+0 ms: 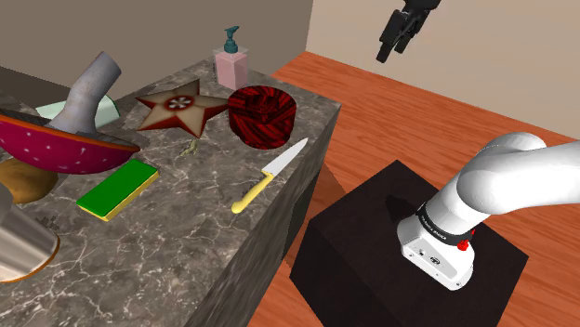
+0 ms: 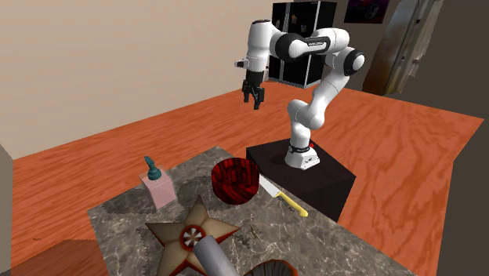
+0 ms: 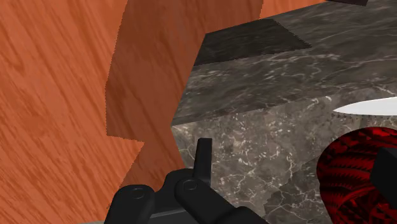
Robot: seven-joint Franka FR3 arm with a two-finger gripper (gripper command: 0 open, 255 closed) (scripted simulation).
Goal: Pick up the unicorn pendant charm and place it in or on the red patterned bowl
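gripper (image 2: 254, 102) fingers apart, empty | unicorn pendant charm (image 1: 191, 147) tiny, yellowish, on counter (image 1: 186, 246)

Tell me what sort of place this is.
Probably a kitchen in a house. A grey stone-patterned counter carries a yellow-handled knife, a pink soap dispenser and a red patterned bowl. The floor around it is reddish wood, and the walls are plain beige.
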